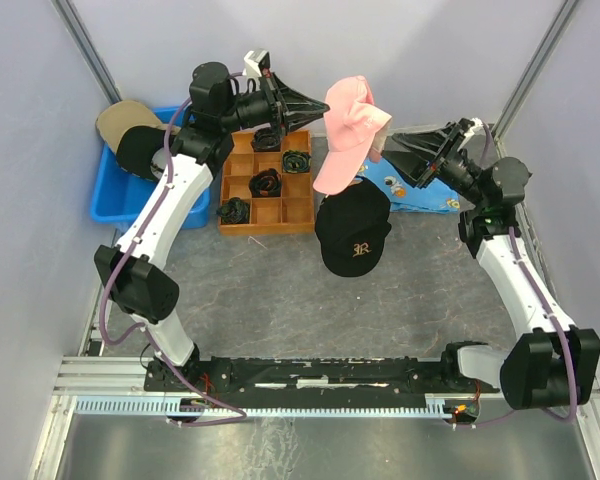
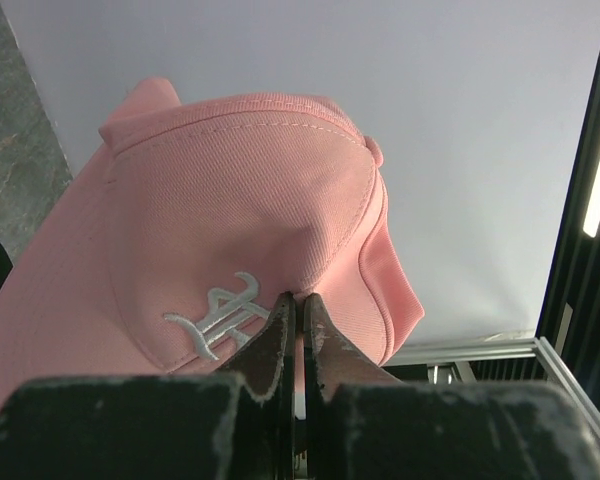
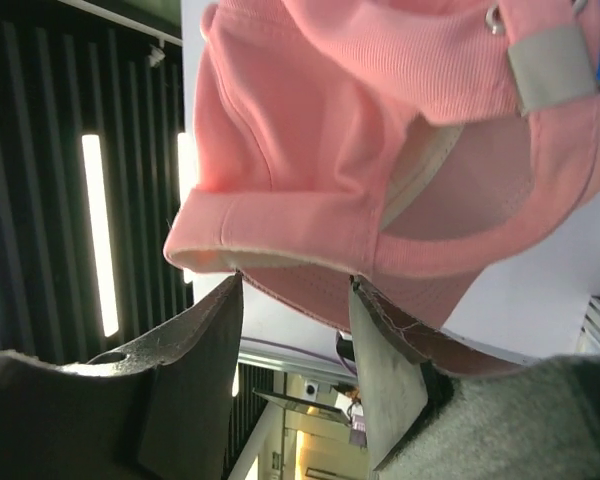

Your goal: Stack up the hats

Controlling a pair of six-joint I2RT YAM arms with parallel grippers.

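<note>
Divided tray (image 1: 267,186): set on the table (image 1: 280,300), toward its far left.
Coiled bundles (image 1: 265,183): kept in compartments of the divided tray.
Bin (image 1: 108,208): placed just left of the divided tray.
Far binned cap (image 1: 118,118): laid at the bin's far end.
Near binned cap (image 1: 140,152): laid overlapping it, closer to the divided tray.
Raised cap (image 1: 348,130): held off the table, just right of the divided tray.
Lower cap (image 1: 353,232): laid on the table right of the divided tray, under the raised cap.
Cloth (image 1: 425,192): spread farther right of the divided tray.

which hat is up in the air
The pink hat, held aloft in the left gripper; the others lie on the table or blue bin.
</note>
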